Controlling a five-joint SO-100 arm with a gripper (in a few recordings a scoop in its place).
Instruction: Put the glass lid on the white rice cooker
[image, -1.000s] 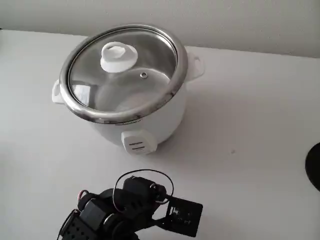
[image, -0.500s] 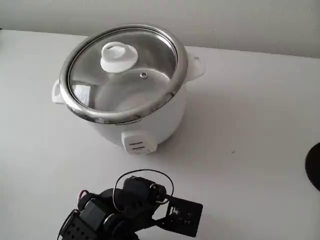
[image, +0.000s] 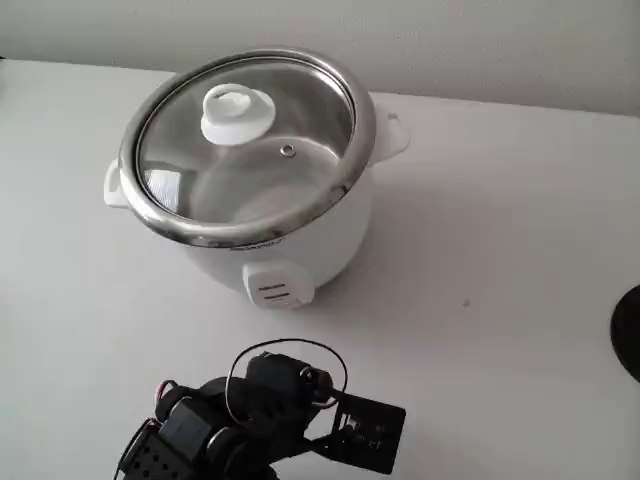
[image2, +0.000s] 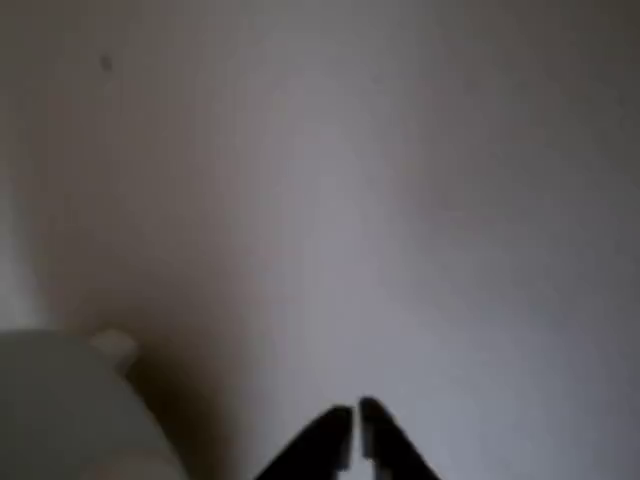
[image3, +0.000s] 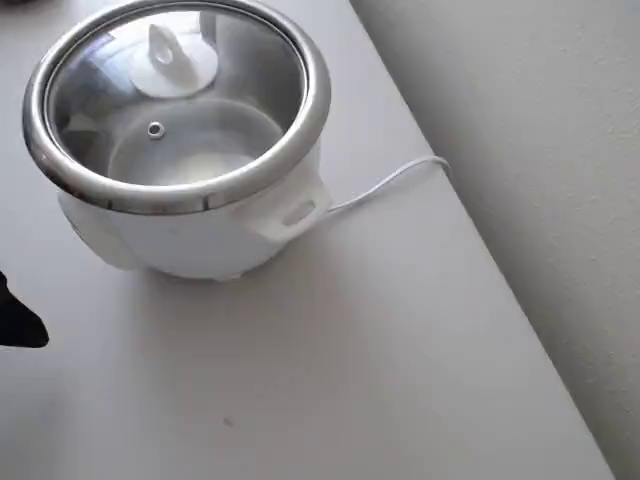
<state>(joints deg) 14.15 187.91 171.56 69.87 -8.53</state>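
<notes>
The glass lid (image: 245, 140) sits on the white rice cooker (image: 290, 240), its metal rim lying inside the steel rim of the pot in both the fixed view and the overhead view, with the white knob (image: 238, 113) off centre toward the back left and the steam vent (image: 287, 150) near the middle. The arm (image: 250, 420) is folded low at the near edge of the worktop (image: 500, 260), well apart from the cooker. In the wrist view the claw (image2: 355, 425) shows its two dark fingertips nearly touching, with only a thin gap between them and nothing held. The placing looks done, so the step in hand is probably to park the arm. To do that well, keep the claw clear of the cooker's front switch panel (image: 275, 287) and away from the white cord (image3: 385, 185) behind it. The lid seems level, though the glare on the glass makes that hard to confirm.
</notes>
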